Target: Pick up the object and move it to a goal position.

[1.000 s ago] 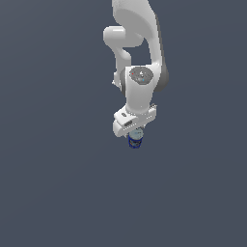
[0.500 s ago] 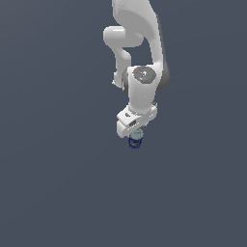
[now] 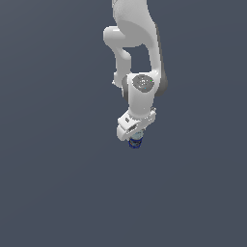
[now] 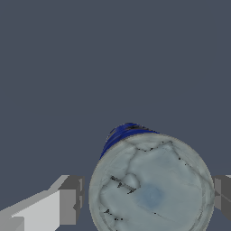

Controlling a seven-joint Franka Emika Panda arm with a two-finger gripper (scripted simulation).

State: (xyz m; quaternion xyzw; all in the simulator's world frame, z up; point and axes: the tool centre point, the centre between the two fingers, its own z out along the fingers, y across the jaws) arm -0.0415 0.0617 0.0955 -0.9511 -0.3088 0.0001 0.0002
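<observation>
The end effector (image 3: 135, 140) straddles the upright can (image 4: 151, 185) — whether its fingers (image 4: 71, 200) touch, I cannot tell.

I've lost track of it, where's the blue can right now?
The blue can sits just under the white gripper, near the middle of the exterior view; in the wrist view it lies between the fingers.

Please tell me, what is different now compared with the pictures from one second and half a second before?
The arm has visibly moved lower. The arm's wrist joint seems to have turned slightly, with clear travel of the gripper downward. The small can with the dark blue body and pale top remains between the fingers, just under the gripper, as before. Whether the fingers press on it cannot be told. The grey background is unchanged.
</observation>
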